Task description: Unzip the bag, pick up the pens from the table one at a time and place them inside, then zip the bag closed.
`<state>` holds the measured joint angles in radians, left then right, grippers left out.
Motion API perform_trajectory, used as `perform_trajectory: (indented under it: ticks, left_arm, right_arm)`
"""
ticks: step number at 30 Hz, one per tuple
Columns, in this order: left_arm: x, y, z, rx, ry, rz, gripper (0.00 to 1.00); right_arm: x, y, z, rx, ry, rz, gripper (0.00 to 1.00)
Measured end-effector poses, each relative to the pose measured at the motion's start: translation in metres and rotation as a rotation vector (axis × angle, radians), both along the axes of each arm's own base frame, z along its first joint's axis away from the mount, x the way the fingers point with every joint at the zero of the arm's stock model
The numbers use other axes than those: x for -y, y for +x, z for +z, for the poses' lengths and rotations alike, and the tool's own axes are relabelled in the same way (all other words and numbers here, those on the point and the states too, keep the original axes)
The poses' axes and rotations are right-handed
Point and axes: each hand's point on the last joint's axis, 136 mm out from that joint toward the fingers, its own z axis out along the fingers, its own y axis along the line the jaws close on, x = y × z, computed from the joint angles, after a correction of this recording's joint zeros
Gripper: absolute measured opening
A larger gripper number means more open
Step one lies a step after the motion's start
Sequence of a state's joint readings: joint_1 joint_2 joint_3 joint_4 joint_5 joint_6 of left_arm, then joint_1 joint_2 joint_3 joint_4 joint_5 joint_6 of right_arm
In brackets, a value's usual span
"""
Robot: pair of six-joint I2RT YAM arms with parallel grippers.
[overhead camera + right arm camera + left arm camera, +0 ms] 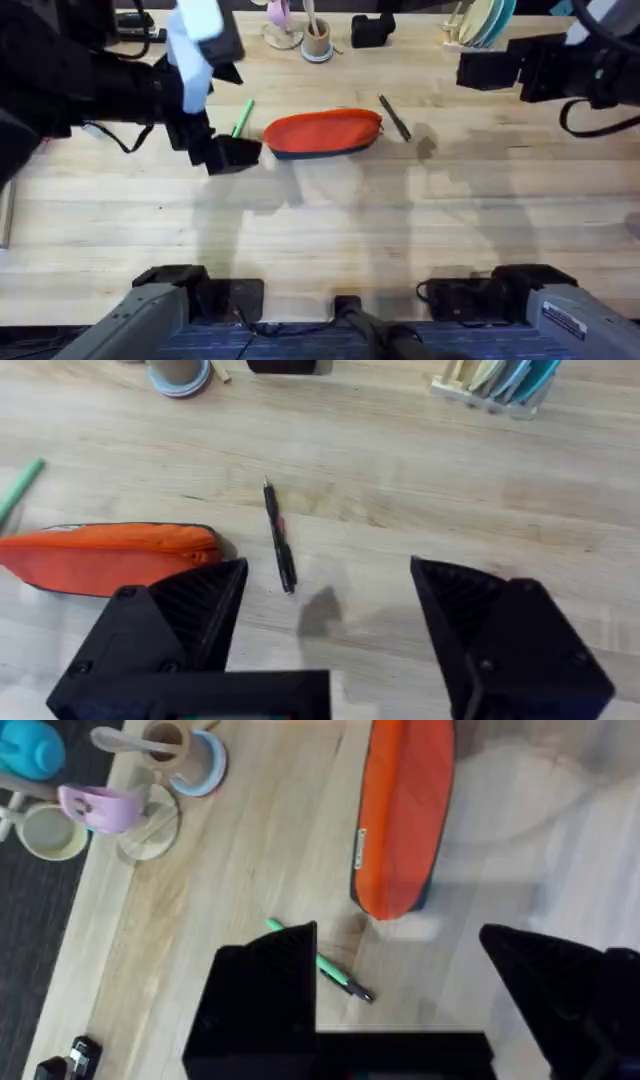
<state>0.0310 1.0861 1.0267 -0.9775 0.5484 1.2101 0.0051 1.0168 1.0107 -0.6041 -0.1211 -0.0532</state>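
- Your bag [323, 132] lies flat on the bench [320, 230], its zipper closed as far as you can see.
- Green pen [242, 117] rests on the bench just off the bag's left end; black pen [394, 117] lies just beside the right end.
- Your left hand [400, 995] hangs above the green pen, fingers apart, gripping nothing.
- Your right hand [330, 625] hovers well to the right of the black pen, fingers apart, empty.

A light-wood tabletop [330, 215] carries an orange-red pouch [323, 132]. A green pen [242, 117] lies beside one end, a black pen [395, 118] beside the other.
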Motion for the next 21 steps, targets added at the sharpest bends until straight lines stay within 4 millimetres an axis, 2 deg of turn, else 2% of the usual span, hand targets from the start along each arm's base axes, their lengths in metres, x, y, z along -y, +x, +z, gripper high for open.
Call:
perform_trajectory:
  ticks: [8, 21]
  left_arm:
    - [-0.011, 0.019, 0.005, 0.016, -0.141, 0.022, 0.993]
    - [-0.010, 0.028, -0.017, -0.103, -0.245, 0.020, 0.994]
  right_arm:
    - [0.000, 0.000, 0.000, 0.000, 0.000, 0.000, 0.997]
    - [0.000, 0.000, 0.000, -0.001, 0.000, 0.000, 0.997]
